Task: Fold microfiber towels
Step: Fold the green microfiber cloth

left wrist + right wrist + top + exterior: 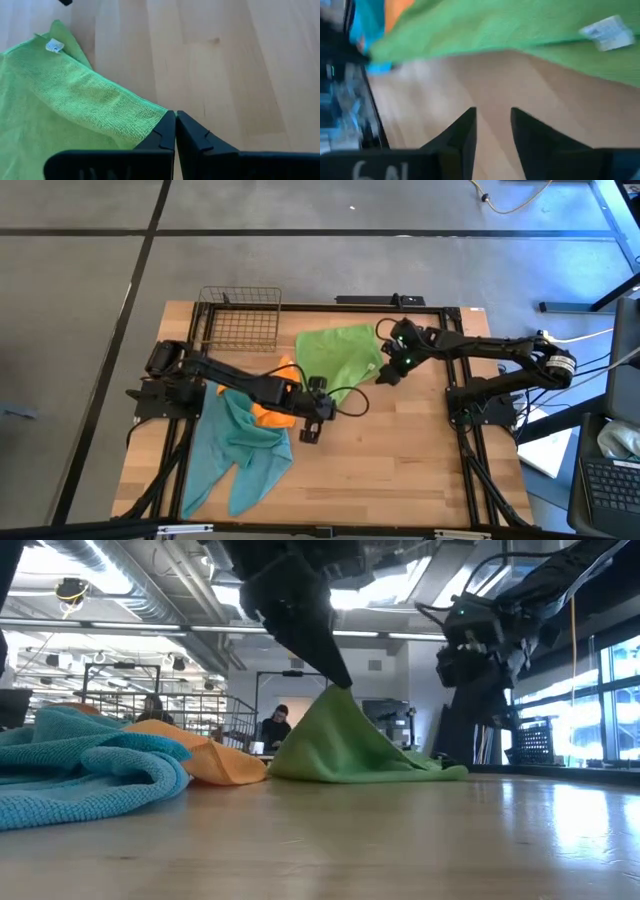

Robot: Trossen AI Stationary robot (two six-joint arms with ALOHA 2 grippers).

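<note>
A lime green towel (340, 352) lies at the table's far middle, with one part drawn up into a peak (336, 692). My left gripper (323, 396) is shut on that part. The towel's white tag (610, 31) sits at the corner nearest my right gripper. My right gripper (492, 114) is open and empty, above bare wood just beside the towel's right edge (380, 370). An orange towel (272, 410) lies bunched under my left arm. A heap of teal towel (238, 448) lies at the near left. My left gripper pinches the green towel's near edge (158, 120) between its two shut fingers. The fingers slant down from the table's left side. That edge is lifted into a peak, and the rest of the towel slopes down and lies on the table.
A wire basket (240, 320) stands at the table's far left corner. Bare wood (400, 460) fills the near right half. In the low view, people (278, 726) sit in the room behind the table.
</note>
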